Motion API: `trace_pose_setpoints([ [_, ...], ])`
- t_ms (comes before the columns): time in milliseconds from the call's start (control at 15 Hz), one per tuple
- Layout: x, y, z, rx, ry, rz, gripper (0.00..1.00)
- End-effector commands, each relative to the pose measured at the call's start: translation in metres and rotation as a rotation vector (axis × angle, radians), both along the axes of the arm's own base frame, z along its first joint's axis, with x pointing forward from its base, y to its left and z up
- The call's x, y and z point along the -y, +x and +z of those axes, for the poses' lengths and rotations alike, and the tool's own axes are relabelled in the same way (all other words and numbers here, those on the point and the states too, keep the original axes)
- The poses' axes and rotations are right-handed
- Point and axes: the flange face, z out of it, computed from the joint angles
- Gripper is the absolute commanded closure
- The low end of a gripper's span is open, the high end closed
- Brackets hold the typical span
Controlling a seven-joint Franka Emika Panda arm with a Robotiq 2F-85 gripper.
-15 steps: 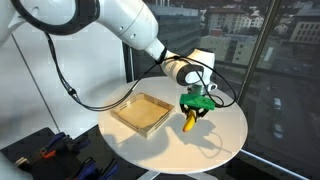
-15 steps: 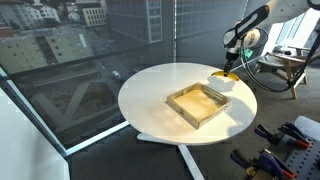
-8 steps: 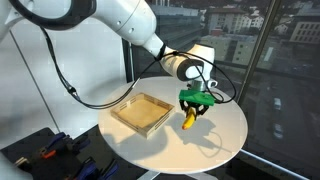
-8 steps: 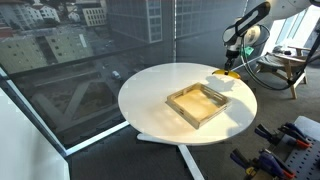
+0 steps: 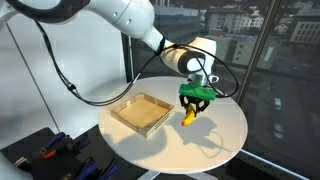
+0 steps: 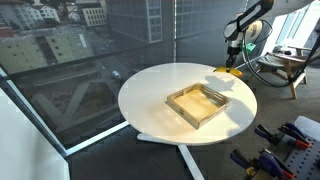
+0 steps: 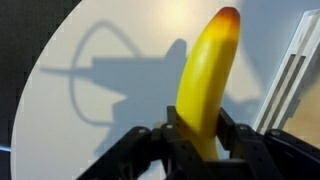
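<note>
Hanging banana (image 5: 188,119) clamped in gripper (image 5: 192,108) above table (image 5: 226,122).

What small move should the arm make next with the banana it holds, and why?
Probably a short lift straight up, higher over the table. The end effector is shut on the banana, which hangs tip-down and seems clear of the white table, with its shadow showing on the tabletop in the wrist view. The tray lies beside it, apart.

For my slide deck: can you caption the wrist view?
Gripper shut on a yellow banana over the white table, their shadow cast alongside.
</note>
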Motion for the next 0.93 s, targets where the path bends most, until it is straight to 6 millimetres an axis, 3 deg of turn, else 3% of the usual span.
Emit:
trace_pose_setpoints([
  [0,-0.002,-0.007,0.036,-0.012,-0.002,-0.001,0.84],
  [267,0.000,-0.007,0.075,-0.007,-0.004,-0.012,0.84],
  [333,0.001,-0.009,0.103,0.000,-0.008,-0.016,0.84],
  [400,0.002,-0.006,0.087,-0.009,-0.010,-0.015,0.84],
  [867,-0.005,-0.001,0.089,-0.017,-0.006,0.012,0.84],
])
